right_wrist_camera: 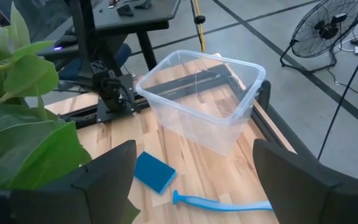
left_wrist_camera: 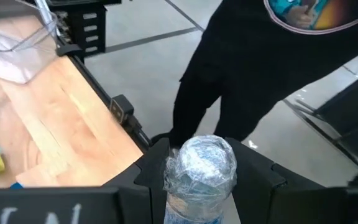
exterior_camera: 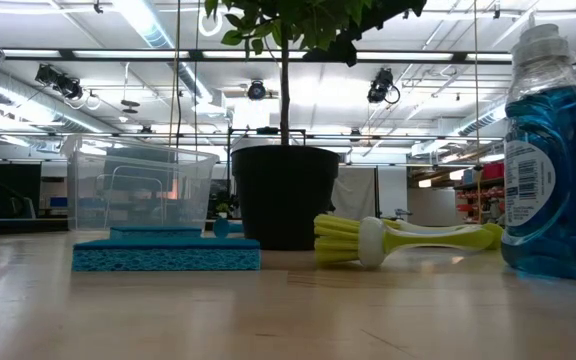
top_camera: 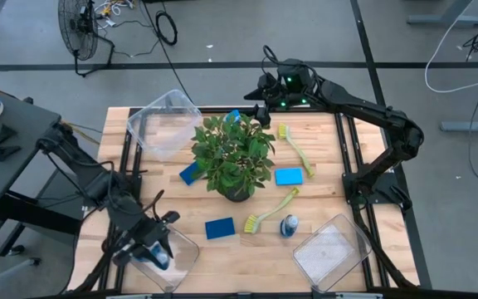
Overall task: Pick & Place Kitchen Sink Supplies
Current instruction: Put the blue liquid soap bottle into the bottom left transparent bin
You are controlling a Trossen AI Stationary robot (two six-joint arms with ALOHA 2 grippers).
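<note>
My left gripper (top_camera: 152,246) is at the table's near left corner, shut on a small blue bottle (top_camera: 158,256) over a clear bin (top_camera: 181,264). The bottle's cap (left_wrist_camera: 199,164) is wrapped in clear film. My right gripper (top_camera: 256,106) stands open at the far edge behind the plant, nothing between its fingers (right_wrist_camera: 104,180). On the table lie a second blue bottle (top_camera: 289,226), flat blue sponges (top_camera: 219,227) (top_camera: 289,176) (top_camera: 191,173) and two yellow-green brushes (top_camera: 299,151) (top_camera: 270,213). My left gripper pinches the bottle's upper part, just below the cap (left_wrist_camera: 194,202), between its two fingers (left_wrist_camera: 149,180). The fingers come slanting down from the table's left. The bottle stands upright in the hold, cap up; whether its base touches the bin is hidden.
A leafy potted plant (top_camera: 235,158) stands mid-table. Clear bins sit at the far left (top_camera: 163,121) and near right (top_camera: 332,251). A blue sponge (right_wrist_camera: 154,172) and a pale blue long handle (right_wrist_camera: 222,203) lie below my right gripper. A person in dark clothes (left_wrist_camera: 260,81) stands beyond the near edge.
</note>
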